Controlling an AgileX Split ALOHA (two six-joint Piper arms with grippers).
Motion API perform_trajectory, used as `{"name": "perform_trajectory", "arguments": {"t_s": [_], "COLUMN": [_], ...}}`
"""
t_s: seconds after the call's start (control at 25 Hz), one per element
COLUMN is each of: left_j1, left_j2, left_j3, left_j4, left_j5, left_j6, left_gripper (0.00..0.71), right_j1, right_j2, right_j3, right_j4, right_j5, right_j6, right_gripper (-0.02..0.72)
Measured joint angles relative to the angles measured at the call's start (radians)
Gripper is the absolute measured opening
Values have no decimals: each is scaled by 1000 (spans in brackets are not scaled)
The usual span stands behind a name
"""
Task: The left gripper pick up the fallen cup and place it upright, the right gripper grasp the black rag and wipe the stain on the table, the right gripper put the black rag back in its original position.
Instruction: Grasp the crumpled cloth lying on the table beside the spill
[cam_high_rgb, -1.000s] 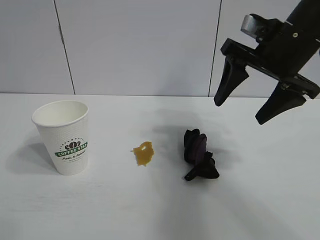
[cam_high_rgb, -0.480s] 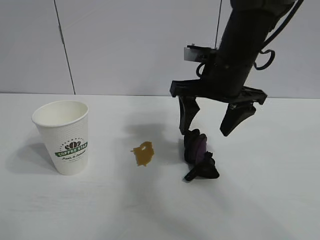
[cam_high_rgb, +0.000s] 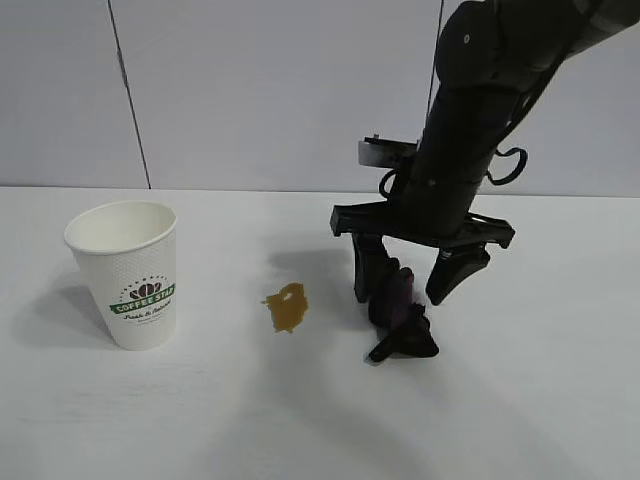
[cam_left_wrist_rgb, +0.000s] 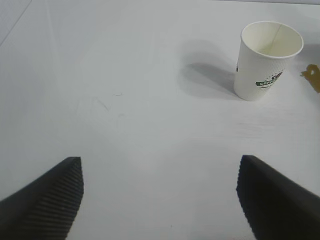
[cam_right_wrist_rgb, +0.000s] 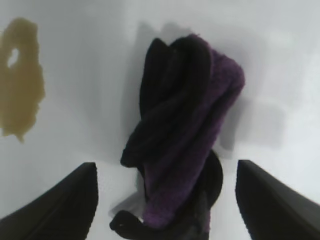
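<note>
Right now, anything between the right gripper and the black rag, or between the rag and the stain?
Nothing visible. The right gripper has its jaws open astride the black rag, one on each side. Between the rag and the stain lies only bare table. The cup stands upright, well beyond the stain.

Stain (cam_high_rgb: 286, 306) btwn cup (cam_high_rgb: 127, 272) & rag (cam_high_rgb: 398, 312)
</note>
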Motion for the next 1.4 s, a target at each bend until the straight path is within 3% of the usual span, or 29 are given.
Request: {"name": "perform_trajectory", "arguments": {"t_s": [1.0,1.2,1.32,1.4], "left_j1": [0,0,0,0], "left_j2": [0,0,0,0], "left_j3": [0,0,0,0], "left_j4": [0,0,0,0], "left_j5": [0,0,0,0], "left_j6": [0,0,0,0], "left_gripper": [603,603,603,603], "right_j1": [0,0,0,0], "right_j2": [5,27,31,31], "right_j3": [0,0,0,0], "right_j4": [-45,-31,-30,-33], "right_j5": [-46,-19,-19,-20], "right_j6": [0,41,50,51], "right_gripper": [523,523,486,394]}}
